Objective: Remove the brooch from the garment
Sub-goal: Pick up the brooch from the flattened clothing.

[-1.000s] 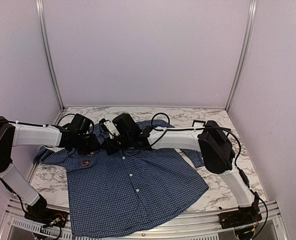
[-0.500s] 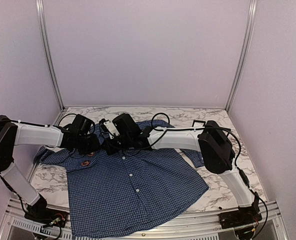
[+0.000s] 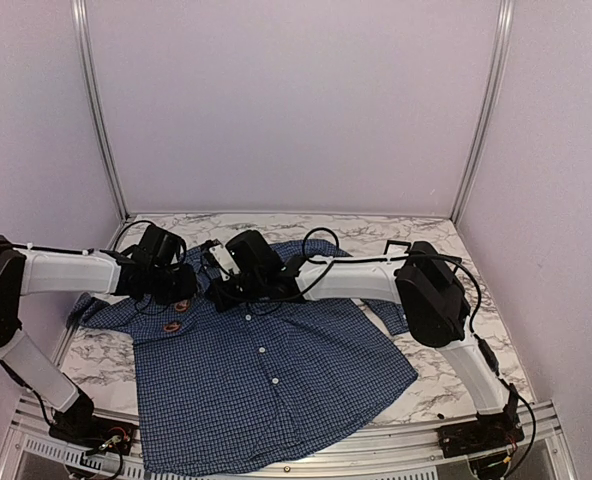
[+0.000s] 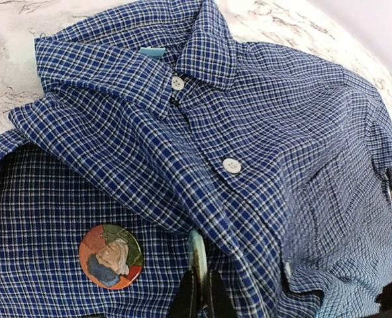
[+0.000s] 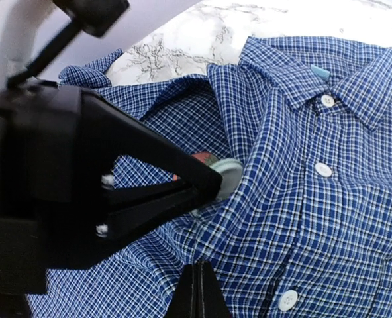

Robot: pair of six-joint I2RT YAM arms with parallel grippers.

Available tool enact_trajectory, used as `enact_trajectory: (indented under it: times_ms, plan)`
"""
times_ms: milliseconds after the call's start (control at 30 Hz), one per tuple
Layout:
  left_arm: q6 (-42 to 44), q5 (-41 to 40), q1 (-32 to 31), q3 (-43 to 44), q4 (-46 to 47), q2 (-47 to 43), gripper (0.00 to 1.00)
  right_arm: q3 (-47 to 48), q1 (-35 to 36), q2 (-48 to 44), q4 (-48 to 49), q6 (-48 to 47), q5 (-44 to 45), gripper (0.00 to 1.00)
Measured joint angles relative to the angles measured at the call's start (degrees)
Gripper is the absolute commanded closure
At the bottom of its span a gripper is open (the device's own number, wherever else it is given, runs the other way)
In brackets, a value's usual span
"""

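We find the left gripper (image 4: 201, 286) clamped on a brooch (image 4: 197, 246), lower centre; right gripper (image 5: 196, 281) fully closed against the garment (image 5: 328, 218).

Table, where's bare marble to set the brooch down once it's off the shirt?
Bare table: far strip between shirt and back wall; right side beside the sleeve. Crowded at the collar, where left gripper and right gripper meet.

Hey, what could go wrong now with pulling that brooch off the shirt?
The left claw pinches the brooch only by its thin edge, so it may slip. The checked shirt is bunched around it; pulling could drag or snag the cloth. A second round badge lies close by and might get knocked.
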Motion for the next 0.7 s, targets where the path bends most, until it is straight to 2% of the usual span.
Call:
enact_trajectory:
  times_ms: [533, 700]
  plan:
    - [4.24, 5.90, -0.09, -3.54, 0.92, -7.34, 1.00, -9.40, -1.42, -3.56, 3.15, -0.92, -0.59, 1.00]
    - [5.16, 9.31, 0.00, -4.61, 3.15, -8.07, 1.00, -12.48, -1.75, -6.91, 6.03, -2.12, -2.54, 0.87]
